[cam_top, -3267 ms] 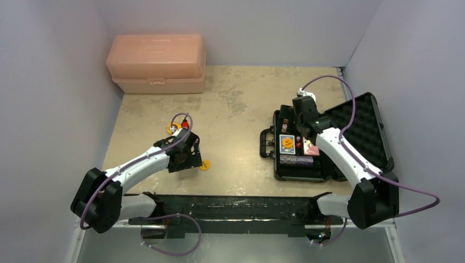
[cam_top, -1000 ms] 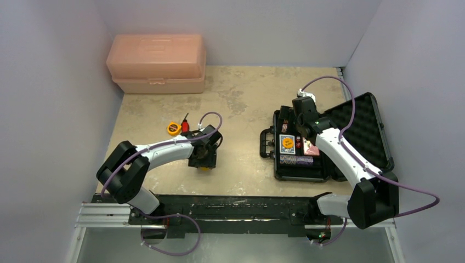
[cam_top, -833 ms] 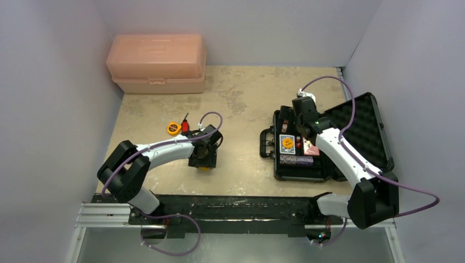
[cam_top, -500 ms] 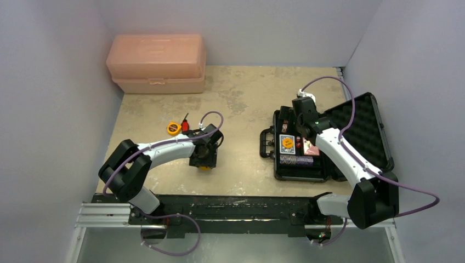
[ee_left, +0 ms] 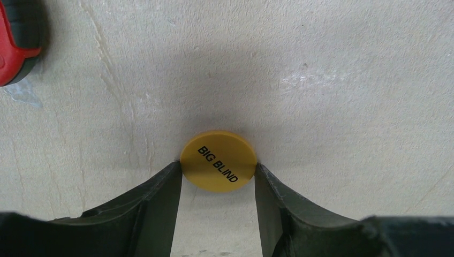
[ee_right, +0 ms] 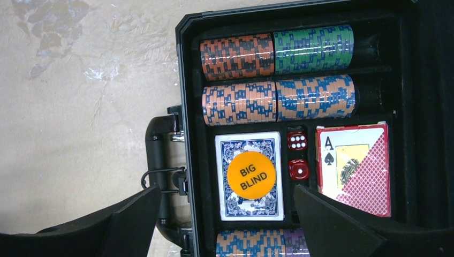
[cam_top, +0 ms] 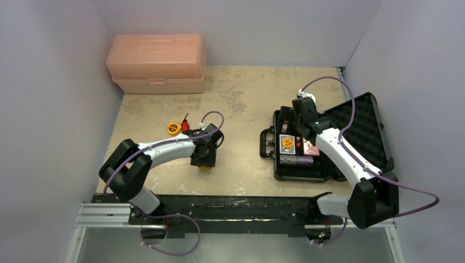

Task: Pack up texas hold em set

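An orange "BIG BLIND" disc [ee_left: 218,170] lies flat on the table. My left gripper [ee_left: 218,166] points down over it, and both fingertips touch the disc's opposite edges. In the top view that disc [cam_top: 204,167] peeks out under the left gripper [cam_top: 203,162]. The black case [cam_top: 277,164] lies open at the right, its foam lid [cam_top: 362,126] laid back. My right gripper [ee_right: 226,188] hovers open above it, holding nothing. Inside are striped chips [ee_right: 238,56], a blue deck [ee_right: 249,209] with a second orange disc [ee_right: 250,171] on it, two red dice [ee_right: 297,142] and a red deck [ee_right: 356,171].
A peach toolbox [cam_top: 157,63] stands closed at the back left. A yellow tape measure [cam_top: 174,128] and a red screwdriver lie just behind the left gripper. The screwdriver's end [ee_left: 16,43] shows in the left wrist view. The case handle [cam_top: 266,143] faces left.
The left arm swung right from beside the tape measure to over the disc, then its fingers narrowed onto the disc. The right arm has not moved.
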`<state>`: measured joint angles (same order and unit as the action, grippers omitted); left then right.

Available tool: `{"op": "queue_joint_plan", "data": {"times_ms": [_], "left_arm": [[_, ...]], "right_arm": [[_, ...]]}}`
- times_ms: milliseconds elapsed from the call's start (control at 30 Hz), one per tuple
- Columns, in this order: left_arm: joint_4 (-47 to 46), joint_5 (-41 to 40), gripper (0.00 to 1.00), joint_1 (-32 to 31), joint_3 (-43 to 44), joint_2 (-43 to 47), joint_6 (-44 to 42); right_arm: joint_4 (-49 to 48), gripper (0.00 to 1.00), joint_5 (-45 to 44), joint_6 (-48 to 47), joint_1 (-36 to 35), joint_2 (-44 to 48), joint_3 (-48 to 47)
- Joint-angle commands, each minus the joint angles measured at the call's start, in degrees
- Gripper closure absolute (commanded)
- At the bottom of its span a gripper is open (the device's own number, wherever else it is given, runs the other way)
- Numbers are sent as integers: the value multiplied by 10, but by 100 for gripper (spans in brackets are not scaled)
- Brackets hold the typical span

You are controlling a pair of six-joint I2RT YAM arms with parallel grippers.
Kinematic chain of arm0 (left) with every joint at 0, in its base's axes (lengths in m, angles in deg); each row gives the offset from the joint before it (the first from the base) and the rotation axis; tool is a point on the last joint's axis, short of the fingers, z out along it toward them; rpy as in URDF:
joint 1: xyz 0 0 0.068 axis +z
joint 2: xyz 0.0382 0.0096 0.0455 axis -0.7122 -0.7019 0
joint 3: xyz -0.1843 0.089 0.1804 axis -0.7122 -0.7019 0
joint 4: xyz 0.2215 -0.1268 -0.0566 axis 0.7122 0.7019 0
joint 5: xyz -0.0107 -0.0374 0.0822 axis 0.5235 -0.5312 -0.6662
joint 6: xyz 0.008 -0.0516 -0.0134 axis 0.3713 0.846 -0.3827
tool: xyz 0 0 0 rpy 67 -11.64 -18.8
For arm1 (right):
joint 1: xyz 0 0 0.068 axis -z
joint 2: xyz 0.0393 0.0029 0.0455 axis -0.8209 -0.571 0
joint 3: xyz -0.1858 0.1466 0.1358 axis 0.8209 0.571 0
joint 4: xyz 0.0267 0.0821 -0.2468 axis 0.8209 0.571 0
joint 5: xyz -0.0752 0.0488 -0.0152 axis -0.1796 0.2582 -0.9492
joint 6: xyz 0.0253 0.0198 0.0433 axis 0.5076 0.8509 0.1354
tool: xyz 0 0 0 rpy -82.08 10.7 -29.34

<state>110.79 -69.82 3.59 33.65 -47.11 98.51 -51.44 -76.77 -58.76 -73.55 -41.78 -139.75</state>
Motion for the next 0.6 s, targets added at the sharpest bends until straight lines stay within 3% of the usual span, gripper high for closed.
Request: {"op": "queue_joint_plan", "data": {"times_ms": [0,567], "left_arm": [[-18,-10,53,-4,-11,-1,-5],[-45,-5,60,-18,-25,63,-49]], "right_arm": [[-14,1,4,-7,-2,5,1],[-28,2,50,-14,-1,19,8]]}}
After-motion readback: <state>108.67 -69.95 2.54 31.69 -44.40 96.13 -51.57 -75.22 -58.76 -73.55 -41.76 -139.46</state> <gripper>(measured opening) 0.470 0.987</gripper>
